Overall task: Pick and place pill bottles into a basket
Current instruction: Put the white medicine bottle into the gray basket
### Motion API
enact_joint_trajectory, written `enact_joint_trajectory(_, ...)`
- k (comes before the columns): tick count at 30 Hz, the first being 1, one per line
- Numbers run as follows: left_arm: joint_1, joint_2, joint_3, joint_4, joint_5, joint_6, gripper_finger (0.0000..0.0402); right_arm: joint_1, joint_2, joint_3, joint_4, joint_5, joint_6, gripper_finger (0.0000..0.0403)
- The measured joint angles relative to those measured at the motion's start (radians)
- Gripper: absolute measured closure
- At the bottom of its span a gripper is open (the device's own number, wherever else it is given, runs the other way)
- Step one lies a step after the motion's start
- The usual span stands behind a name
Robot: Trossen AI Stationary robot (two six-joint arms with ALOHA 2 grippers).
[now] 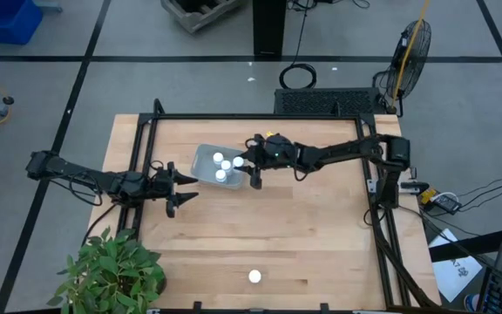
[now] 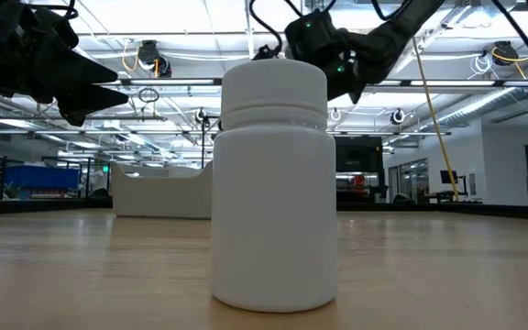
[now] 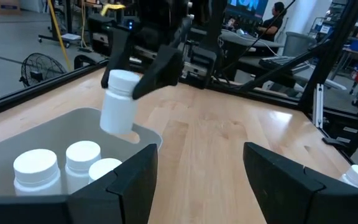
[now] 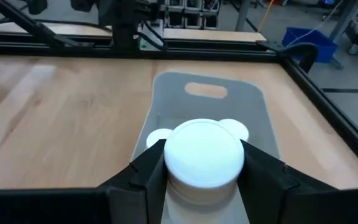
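The pale grey-blue basket (image 1: 204, 160) stands on the table left of centre, with three white pill bottles (image 1: 224, 167) upright in it; they also show in the left wrist view (image 3: 59, 163). My right gripper (image 1: 244, 163) is shut on a fourth bottle (image 3: 119, 102) above the basket's right end. A fifth bottle (image 1: 254, 276) stands upright on the table near the front edge and fills the low view (image 2: 273, 183). My left gripper (image 1: 190, 187) is open and empty, just off the basket's near left corner. My right gripper pinches the bottle between its two fingers at the cap and shoulder (image 4: 202, 152), one finger (image 4: 149, 168) on each side. The fingers slant down from the table's right. The bottle is lifted clear, a little tilted, its base (image 3: 115, 124) above the basket's rim.
A dark metal frame (image 1: 260, 117) runs round the wooden table. A potted plant (image 1: 111, 270) stands at the near left corner. Bare wood lies between the basket and the front bottle. A person sits in the room beyond (image 3: 272, 22).
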Motion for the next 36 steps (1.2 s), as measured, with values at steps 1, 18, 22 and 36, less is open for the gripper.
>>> enact_joint_trajectory(1,0.0,0.0,0.0,0.0,0.0,0.0,0.0158,0.0,0.014,0.01,0.003,-0.014,-0.005,0.0255)
enact_joint_trajectory(18,0.0,0.0,0.0,-0.002,0.0,0.0,0.0158,-0.022,0.09,0.056,-0.064,-0.018,-0.027,0.0255)
enact_joint_trajectory(22,0.0,0.0,0.0,-0.002,0.0,0.0,0.0158,-0.022,0.09,0.055,-0.061,-0.043,-0.027,0.0244)
enact_joint_trajectory(36,0.0,0.0,0.0,-0.002,0.0,0.0,0.0158,-0.023,0.09,0.055,-0.062,-0.044,-0.026,0.0249)
